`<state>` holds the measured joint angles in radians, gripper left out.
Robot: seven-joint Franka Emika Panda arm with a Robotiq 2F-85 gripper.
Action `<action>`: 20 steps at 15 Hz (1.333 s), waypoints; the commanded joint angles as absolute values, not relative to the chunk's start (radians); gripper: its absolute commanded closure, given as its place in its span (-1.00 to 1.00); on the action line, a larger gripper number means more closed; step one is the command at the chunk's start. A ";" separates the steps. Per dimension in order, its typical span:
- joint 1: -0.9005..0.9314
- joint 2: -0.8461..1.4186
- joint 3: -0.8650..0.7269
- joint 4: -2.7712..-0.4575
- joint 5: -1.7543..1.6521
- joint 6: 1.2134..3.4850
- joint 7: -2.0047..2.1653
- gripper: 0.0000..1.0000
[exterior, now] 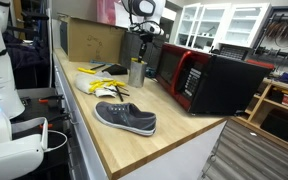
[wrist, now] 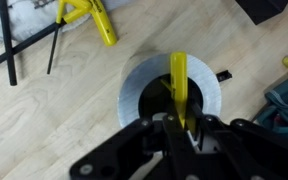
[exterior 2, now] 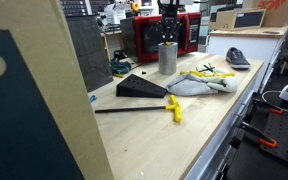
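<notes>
Directly above the metal cup [wrist: 134, 100], which stands on the wooden counter [exterior: 174, 140] near the red microwave [exterior: 199, 80], the gripper [wrist: 187, 128] pinches a yellow tool [wrist: 179, 80] between closed fingers, upright over its mouth.

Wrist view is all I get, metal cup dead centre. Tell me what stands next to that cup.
Observer: A red and black microwave stands close beside the metal cup.
Operator: My pincer grips a yellow stick over it. Report what else lies on the counter.
Observer: A grey shoe lies alone, well away from the cup, near the counter's edge.
Operator: Now the counter's other end.
Observer: A cardboard box stands there, past the crumpled cloth.
</notes>
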<state>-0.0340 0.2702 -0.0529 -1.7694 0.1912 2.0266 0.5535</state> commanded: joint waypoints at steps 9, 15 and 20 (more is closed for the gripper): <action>0.003 0.168 -0.038 -1.714 0.005 2.000 0.264 0.92; 0.010 0.109 0.010 -1.704 0.011 2.009 -0.023 0.92; 0.009 0.083 0.040 -1.704 0.064 2.014 -0.298 0.92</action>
